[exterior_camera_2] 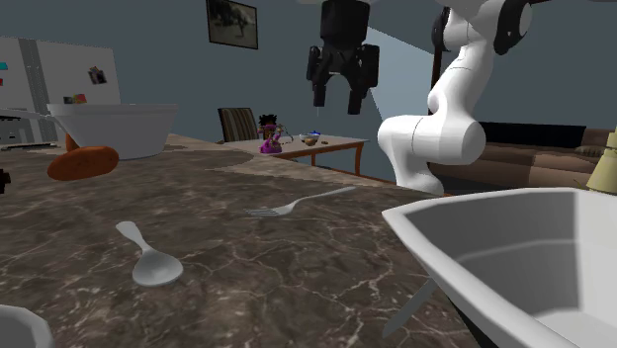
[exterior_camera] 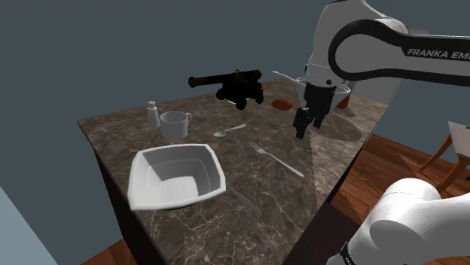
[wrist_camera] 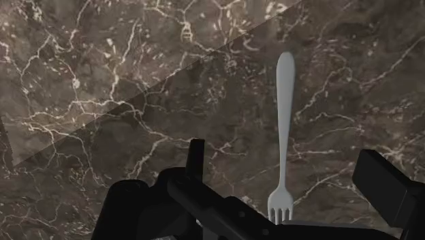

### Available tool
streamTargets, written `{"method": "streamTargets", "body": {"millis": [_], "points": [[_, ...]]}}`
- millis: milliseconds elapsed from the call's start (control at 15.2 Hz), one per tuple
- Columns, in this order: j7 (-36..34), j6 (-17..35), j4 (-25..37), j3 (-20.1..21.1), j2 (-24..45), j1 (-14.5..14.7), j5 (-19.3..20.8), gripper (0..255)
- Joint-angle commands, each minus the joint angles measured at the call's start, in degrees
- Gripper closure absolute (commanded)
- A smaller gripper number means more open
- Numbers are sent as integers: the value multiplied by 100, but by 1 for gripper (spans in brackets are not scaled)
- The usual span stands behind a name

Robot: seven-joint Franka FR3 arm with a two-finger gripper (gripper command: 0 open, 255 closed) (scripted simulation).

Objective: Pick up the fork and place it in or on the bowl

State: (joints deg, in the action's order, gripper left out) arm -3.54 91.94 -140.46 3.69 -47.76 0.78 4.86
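One fork [exterior_camera: 277, 159] noted flat on the surface [exterior_camera: 203, 229], at 3 o'clock of the nearer white bowl [exterior_camera: 137, 188], shoulder view. One spoon [exterior_camera: 228, 131], one knife [exterior_camera: 245, 200] counted. Hand [exterior_camera: 307, 128] held wide, empty, above the surface.

- In the second exterior view, the bowl [exterior_camera_2: 514, 247] at lower right is cut off by the right and bottom edges. It hides one end of the knife [exterior_camera_2: 407, 304].
- At that view's lower left corner only a white rim [exterior_camera_2: 15, 328] shows; what it belongs to cannot be told.
- The small things [exterior_camera_2: 287, 138] on the far table [exterior_camera_2: 336, 146], centre, are too small to tell.
- In the shoulder view's upper right, the gripper [exterior_camera: 309, 128] hides part of the far bowl [exterior_camera: 343, 89]. The chair [exterior_camera: 452, 150] is cut off by the right edge.
- In the wrist view, the fork [wrist_camera: 284, 129] has its tine tips behind the gripper's body.
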Motion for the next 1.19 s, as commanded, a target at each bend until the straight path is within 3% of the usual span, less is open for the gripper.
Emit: {"method": "streamTargets", "body": {"millis": [0,792,1122], "points": [[0,0,0,0,0,0,0,0],[-574,2690,-239,-6,1956,6,-640,0],[-583,3087,-437,4,2143,7,-655,0]]}}
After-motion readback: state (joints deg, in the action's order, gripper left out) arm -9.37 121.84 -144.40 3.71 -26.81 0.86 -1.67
